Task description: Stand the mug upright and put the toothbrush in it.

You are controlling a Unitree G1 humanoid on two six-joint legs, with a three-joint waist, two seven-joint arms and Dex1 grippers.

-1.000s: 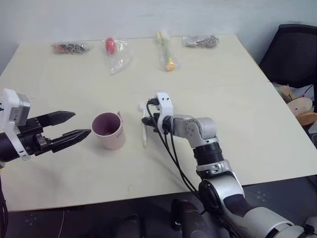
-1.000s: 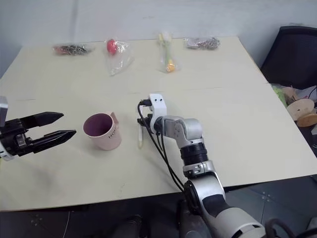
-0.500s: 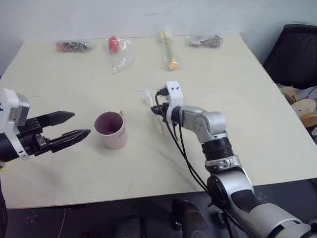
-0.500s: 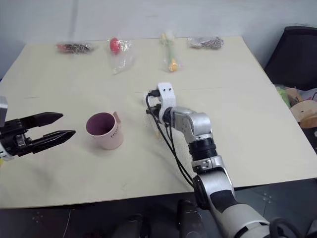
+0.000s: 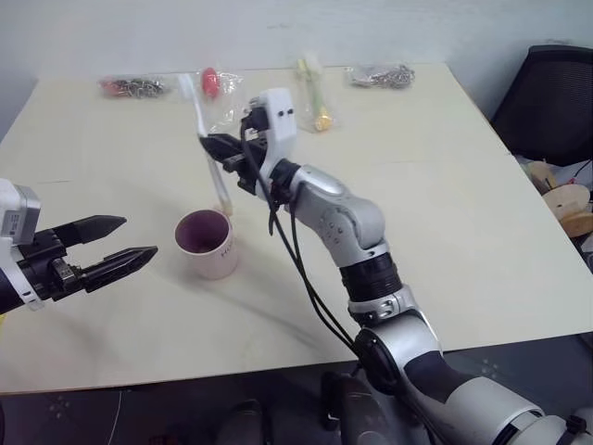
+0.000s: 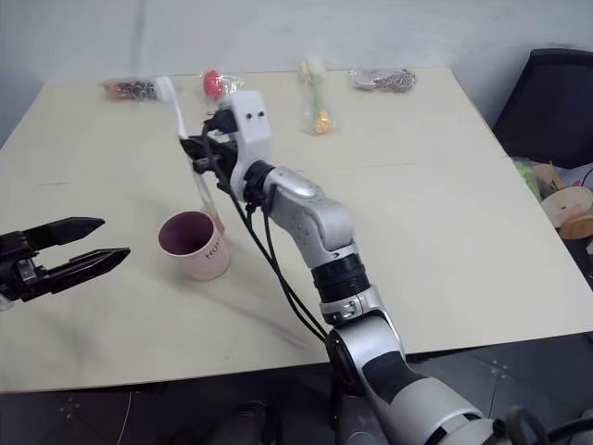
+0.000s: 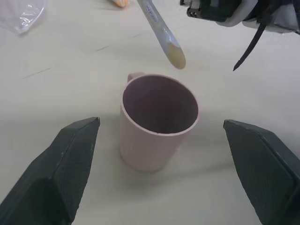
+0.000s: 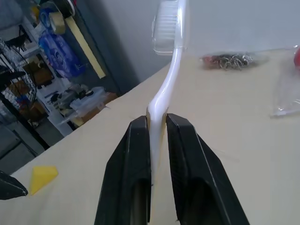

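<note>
The pale pink mug (image 5: 206, 244) stands upright on the table, its dark inside facing up. My right gripper (image 5: 215, 146) is shut on the white toothbrush (image 5: 206, 139) and holds it in the air. The toothbrush is nearly upright, bristle head on top. Its lower end (image 7: 174, 55) hangs just above the mug's (image 7: 157, 136) far rim, outside the mug. In the right wrist view the two black fingers (image 8: 136, 154) pinch the toothbrush's handle (image 8: 169, 70). My left gripper (image 5: 139, 237) is open, level, to the left of the mug and apart from it.
Several clear bags lie along the table's far edge: metal bits (image 5: 134, 88), a red item (image 5: 215, 88), a yellow-green stick (image 5: 313, 93), more metal bits (image 5: 378, 76). A black chair (image 5: 547, 93) and wooden spools (image 5: 556, 199) are off the right edge. A yellow wedge (image 8: 43, 174) lies on the table.
My right gripper has lifted the toothbrush off the table, carried it up and left, and turned it upright over the mug. The left gripper has stayed where it was, open.
</note>
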